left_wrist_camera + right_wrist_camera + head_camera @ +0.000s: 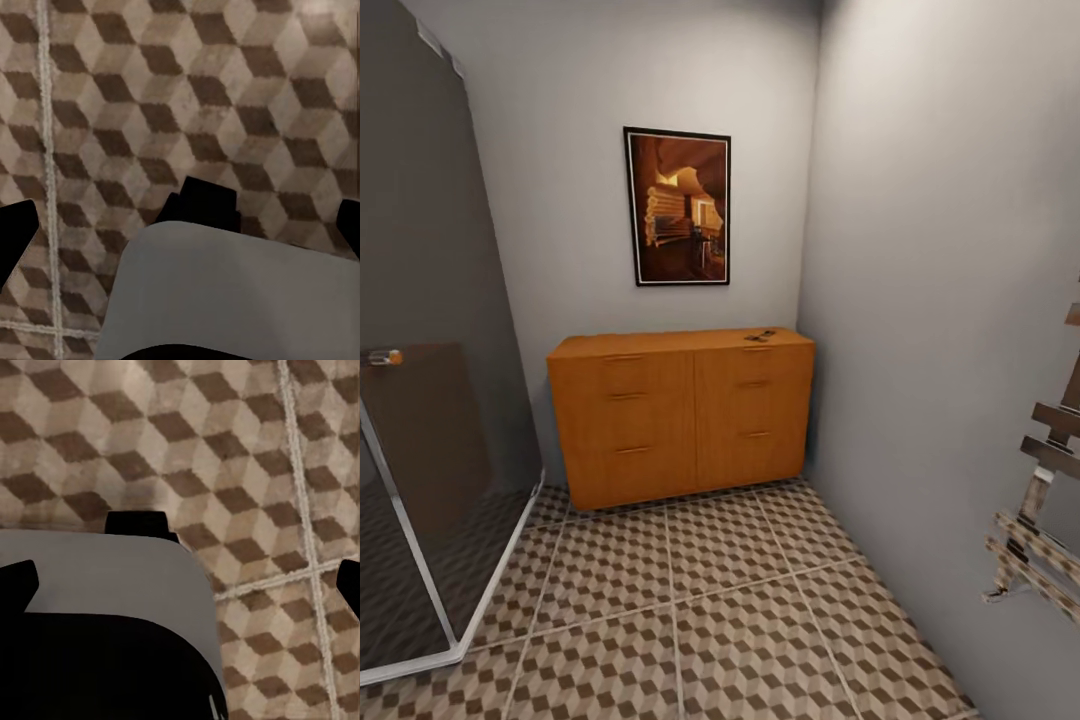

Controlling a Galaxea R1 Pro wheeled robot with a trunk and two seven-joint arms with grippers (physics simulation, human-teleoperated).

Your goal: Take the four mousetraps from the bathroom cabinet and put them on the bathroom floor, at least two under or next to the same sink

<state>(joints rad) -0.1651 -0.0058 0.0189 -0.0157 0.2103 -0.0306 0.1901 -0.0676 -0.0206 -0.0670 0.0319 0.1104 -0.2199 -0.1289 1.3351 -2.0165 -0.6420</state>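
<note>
The orange-brown cabinet (680,415) stands against the far wall, its drawers all shut. A few small flat dark things (760,335) lie on its top toward the right end; they are too small to tell whether they are mousetraps. The cube-pattern bathroom floor (690,610) stretches from me to the cabinet. In the left wrist view my left gripper (180,232) hangs over that floor (187,90), its dark fingertips (15,240) far apart, nothing between them. The right gripper (184,583) is likewise open above the tiles (225,457), fingertips (19,581) at the frame's sides.
A glass shower enclosure (420,420) with a metal frame fills the left side. A grey wall (940,300) closes the right, with a shiny metal towel rack (1040,520) sticking out from it nearby. A framed picture (677,207) hangs above the cabinet. My grey body (225,300) shows below both wrists.
</note>
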